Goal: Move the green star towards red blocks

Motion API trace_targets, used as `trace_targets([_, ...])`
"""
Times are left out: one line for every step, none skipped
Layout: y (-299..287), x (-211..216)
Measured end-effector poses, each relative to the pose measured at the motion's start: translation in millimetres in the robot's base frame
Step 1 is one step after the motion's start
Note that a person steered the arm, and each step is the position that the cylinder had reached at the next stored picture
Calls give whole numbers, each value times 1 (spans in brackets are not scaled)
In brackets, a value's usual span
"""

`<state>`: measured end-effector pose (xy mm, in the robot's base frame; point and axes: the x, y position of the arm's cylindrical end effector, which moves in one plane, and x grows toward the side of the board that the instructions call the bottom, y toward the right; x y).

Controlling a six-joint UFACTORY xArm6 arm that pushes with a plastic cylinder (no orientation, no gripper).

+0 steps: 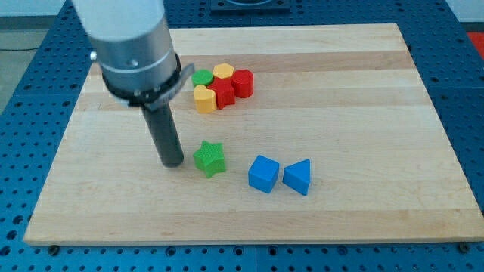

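Note:
A green star (209,159) lies on the wooden board (355,91), below the middle. My tip (173,162) rests on the board just left of the star, a small gap apart. Two red blocks sit in a cluster toward the view's top: a red cylinder (242,82) and a red star-like block (224,94). The green star is well below this cluster.
The cluster also holds a green cylinder (202,78) and two yellow blocks (222,72) (204,98). A blue cube (263,174) and a blue triangle (298,177) lie right of the green star. The arm's grey body (132,45) hangs over the board's top left.

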<state>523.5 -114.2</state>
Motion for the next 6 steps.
trace_targets([40,17])
trace_targets([59,10])
trace_targets([77,-10])
trace_targets([93,-41])
trace_targets([88,-40])
trace_targets([62,-38])
